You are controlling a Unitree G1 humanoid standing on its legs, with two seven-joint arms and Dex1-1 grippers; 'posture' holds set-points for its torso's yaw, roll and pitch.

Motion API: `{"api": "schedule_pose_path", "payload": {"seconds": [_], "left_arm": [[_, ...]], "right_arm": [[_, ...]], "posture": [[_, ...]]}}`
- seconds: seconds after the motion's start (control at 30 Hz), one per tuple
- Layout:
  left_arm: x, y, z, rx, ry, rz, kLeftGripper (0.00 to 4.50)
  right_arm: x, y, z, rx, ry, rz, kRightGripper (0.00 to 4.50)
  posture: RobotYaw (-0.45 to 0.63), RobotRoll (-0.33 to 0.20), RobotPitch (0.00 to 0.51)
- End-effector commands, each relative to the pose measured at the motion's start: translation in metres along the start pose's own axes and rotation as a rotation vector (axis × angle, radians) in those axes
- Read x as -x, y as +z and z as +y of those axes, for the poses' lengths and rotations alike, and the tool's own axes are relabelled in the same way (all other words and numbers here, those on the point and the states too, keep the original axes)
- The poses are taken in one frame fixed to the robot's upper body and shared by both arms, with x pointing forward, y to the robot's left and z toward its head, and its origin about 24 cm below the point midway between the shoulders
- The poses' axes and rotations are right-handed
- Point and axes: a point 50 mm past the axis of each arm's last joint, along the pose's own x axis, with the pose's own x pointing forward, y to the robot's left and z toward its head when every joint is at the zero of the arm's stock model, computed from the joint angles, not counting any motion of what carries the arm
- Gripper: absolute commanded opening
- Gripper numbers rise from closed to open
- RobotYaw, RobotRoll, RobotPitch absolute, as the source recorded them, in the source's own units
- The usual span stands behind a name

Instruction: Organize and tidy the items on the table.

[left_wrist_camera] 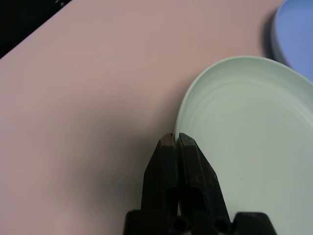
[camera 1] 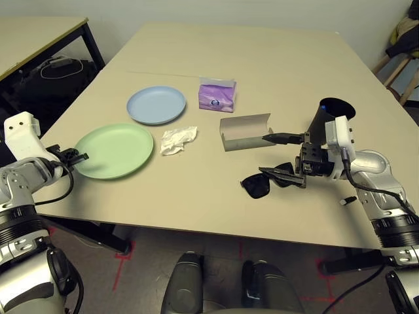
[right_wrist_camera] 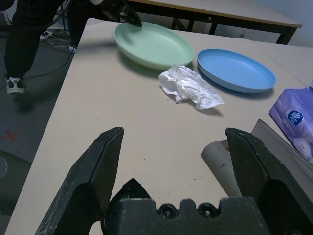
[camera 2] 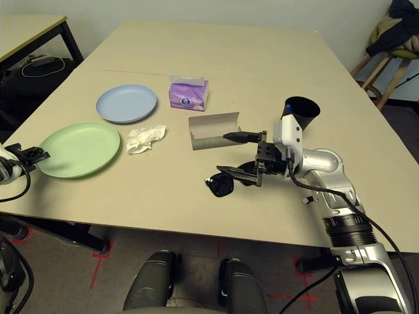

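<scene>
The left gripper (left_wrist_camera: 174, 139) was clamped on the rim of the pale green plate (camera 1: 114, 150), at the side away from the glasses case (camera 1: 245, 131). The right gripper (camera 1: 283, 157), fingers spread wide and holding nothing, hovered beside the case above the black sunglasses (camera 1: 265, 181). The crumpled tissue (camera 1: 177, 140) lay between plate and case on the table (camera 1: 275, 59).
</scene>
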Motion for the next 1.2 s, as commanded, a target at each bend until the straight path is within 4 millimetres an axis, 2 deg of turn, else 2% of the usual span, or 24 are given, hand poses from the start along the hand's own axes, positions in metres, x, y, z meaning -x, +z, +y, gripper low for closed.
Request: {"api": "schedule_pose_path", "payload": {"seconds": [0.03, 0.27, 0.43, 0.77, 0.97, 1.2], "left_arm": [[0.006, 0.013, -0.002, 0.007, -0.005, -0.029, 0.03], [0.001, 0.036, -0.017, 0.04, -0.034, -0.09, 0.03], [-0.016, 0.049, -0.041, 0.076, -0.062, -0.133, 0.03], [-0.062, 0.038, -0.105, 0.154, -0.051, -0.161, 0.03], [-0.074, 0.03, -0.123, 0.11, -0.049, -0.159, 0.03], [-0.078, 0.026, -0.125, 0.085, -0.035, -0.148, 0.03]], "right_arm": [[0.0, 0.002, 0.0, 0.015, 0.004, 0.004, 4.5], [-0.001, 0.003, -0.001, 0.018, -0.001, -0.001, 4.5], [-0.001, 0.004, -0.002, 0.003, -0.028, -0.013, 4.5], [-0.004, 0.007, -0.001, -0.034, -0.095, -0.047, 4.5], [-0.001, 0.004, -0.005, -0.052, -0.208, -0.028, 4.5], [-0.001, 0.001, -0.008, -0.122, -0.326, -0.02, 4.5]], "posture": [[0.24, 0.0, 0.06], [0.24, 0.0, 0.056], [0.25, 0.0, 0.056], [0.24, 0.0, 0.063], [0.21, 0.0, 0.078], [0.2, 0.0, 0.09]]}}
